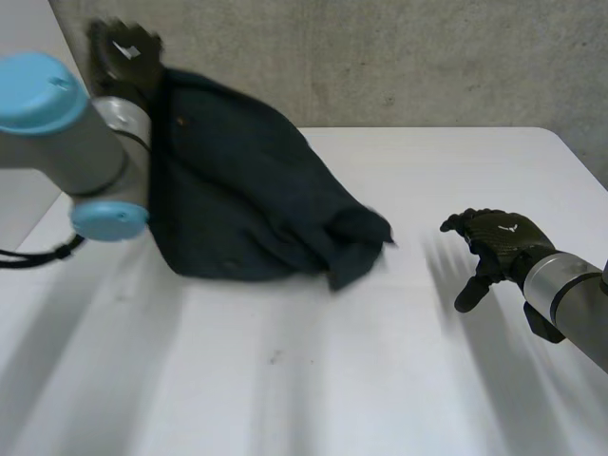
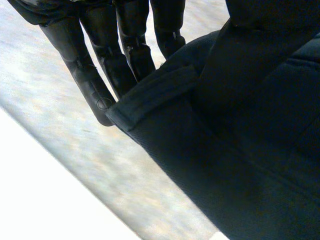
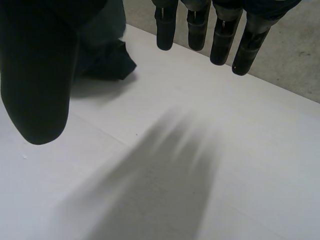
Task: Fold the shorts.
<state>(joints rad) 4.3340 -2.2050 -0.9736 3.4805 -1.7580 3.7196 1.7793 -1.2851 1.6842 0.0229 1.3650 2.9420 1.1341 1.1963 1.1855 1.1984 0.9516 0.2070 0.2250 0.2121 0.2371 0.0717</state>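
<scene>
The shorts (image 1: 256, 199) hang in a slant from the left hand (image 1: 123, 57), which is raised at the far left of the desk (image 1: 380, 380). From there the dark cloth runs down and across to a crumpled low end that rests on the desk surface. In the left wrist view the fingers (image 2: 97, 75) lie nearly straight behind a banded edge (image 2: 150, 95) of the shorts, and the thumb (image 2: 270, 15) appears to press the cloth against them, so this hand is pinching that edge and carrying most of the weight.

The right hand (image 1: 496, 245) hovers over bare desk on the right side, fingers spread and relaxed, holding nothing. Its wrist view shows the straight fingers (image 3: 222, 35) and the thumb (image 3: 35, 85) apart, with the bunched low end of the shorts (image 3: 107, 57) lying beyond the thumb, well apart from it.

That is the relation the next move likely turns on. The long axis of the shorts runs from the raised left hand down towards the right hand, and the free, rumpled end points at the right hand, which is the nearer of the two to it. A stretch of open desk lies between them. To spread the garment flat for folding, the right hand would probably have to cross that stretch leftward and take the low end
</scene>
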